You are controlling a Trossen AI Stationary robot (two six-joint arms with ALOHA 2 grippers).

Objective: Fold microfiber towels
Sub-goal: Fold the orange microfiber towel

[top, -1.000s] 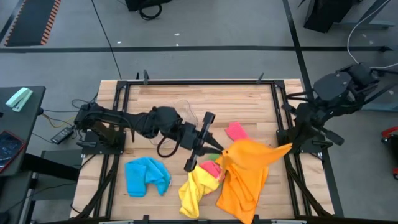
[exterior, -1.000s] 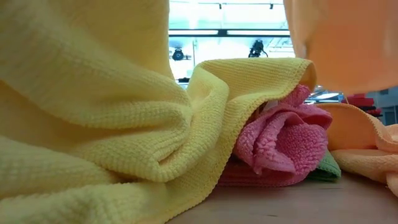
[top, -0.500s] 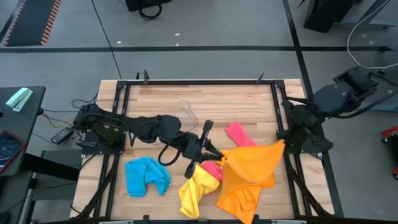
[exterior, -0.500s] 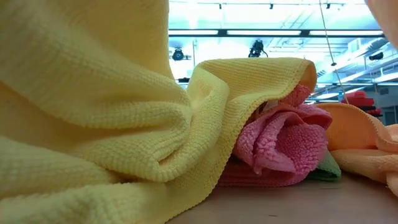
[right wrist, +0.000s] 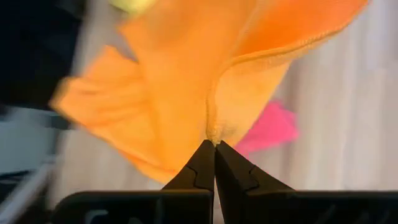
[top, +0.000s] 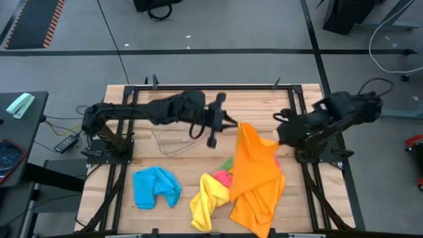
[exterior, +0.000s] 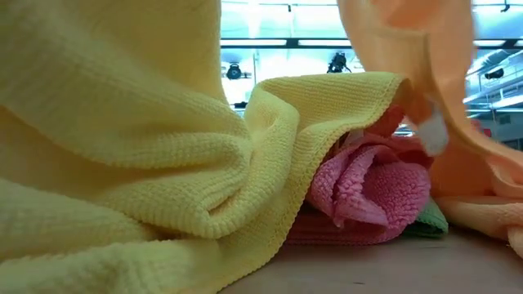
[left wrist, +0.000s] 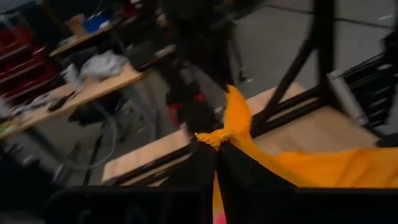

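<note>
An orange towel (top: 254, 182) hangs between my two grippers over the table's middle right, its lower part over another orange towel lying on the table. My left gripper (top: 232, 125) is shut on one upper corner and my right gripper (top: 277, 137) is shut on the other. Below them lies a pile: a yellow towel (top: 209, 201), a pink towel (exterior: 372, 192) and a green towel (exterior: 431, 220) under it. A blue towel (top: 156, 187) lies crumpled at the near left. My left gripper pinches a bunched corner (left wrist: 219, 137) of the orange towel between its two fingers, coming nearly level from the table's left. The cloth runs away from it toward the right gripper. My right gripper pinches the towel's hemmed edge (right wrist: 213, 135) at the fingertips (right wrist: 202, 163), slanting down from the right. The cloth hangs below it in loose folds.
A clear plastic tub (top: 170, 140) sits on the table under the left arm. Black frame rails (top: 294, 106) run along the table's left, right and far sides. Bare wood (top: 251, 99) shows at the far end.
My left gripper has carried its orange corner toward the far edge, away from the pile. My right gripper has come down and toward the table's left with the other corner. The towel's upper edge has shifted farther back; the other orange towel stays on the table.
</note>
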